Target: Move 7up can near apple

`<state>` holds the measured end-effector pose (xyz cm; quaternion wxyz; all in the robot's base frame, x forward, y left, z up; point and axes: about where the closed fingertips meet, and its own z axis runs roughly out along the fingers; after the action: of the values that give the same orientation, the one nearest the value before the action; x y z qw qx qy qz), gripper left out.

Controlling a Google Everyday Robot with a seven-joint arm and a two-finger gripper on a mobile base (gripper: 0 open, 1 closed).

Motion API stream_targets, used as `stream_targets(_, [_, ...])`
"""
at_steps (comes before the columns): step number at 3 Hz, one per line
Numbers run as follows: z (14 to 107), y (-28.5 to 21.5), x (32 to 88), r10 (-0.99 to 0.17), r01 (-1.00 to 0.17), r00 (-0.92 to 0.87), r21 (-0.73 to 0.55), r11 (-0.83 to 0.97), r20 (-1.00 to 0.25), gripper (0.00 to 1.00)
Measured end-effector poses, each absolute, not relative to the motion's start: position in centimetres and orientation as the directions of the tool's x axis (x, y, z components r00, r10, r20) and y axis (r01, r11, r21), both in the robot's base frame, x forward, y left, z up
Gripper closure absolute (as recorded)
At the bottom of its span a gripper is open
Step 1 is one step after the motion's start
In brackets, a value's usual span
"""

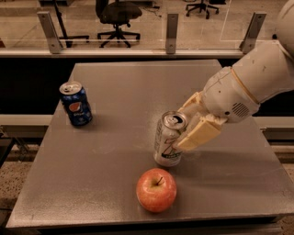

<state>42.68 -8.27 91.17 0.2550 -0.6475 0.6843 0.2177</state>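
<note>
The 7up can point(168, 138), silver-white with green and red markings, stands slightly tilted on the grey table point(115, 92), just behind and a little right of the apple point(156, 189). The apple is red-orange with a short stem and sits near the table's front edge. My gripper point(186, 126) comes in from the right on a white arm and is opening at the can's upper right side, one cream finger point(200, 133) in front and one behind. A small gap lies between the can and the apple.
A dark blue Pepsi can point(76, 104) stands at the table's left side. A glass railing with metal posts point(171, 26) runs behind the table, with office chairs point(117, 13) beyond it.
</note>
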Motion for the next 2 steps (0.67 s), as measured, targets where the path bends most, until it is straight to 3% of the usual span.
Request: stream_targets(2, [90.68,-7.45,41.45,-0.798,-0.999,0.019,-0.04,0.006,-0.603,0.35])
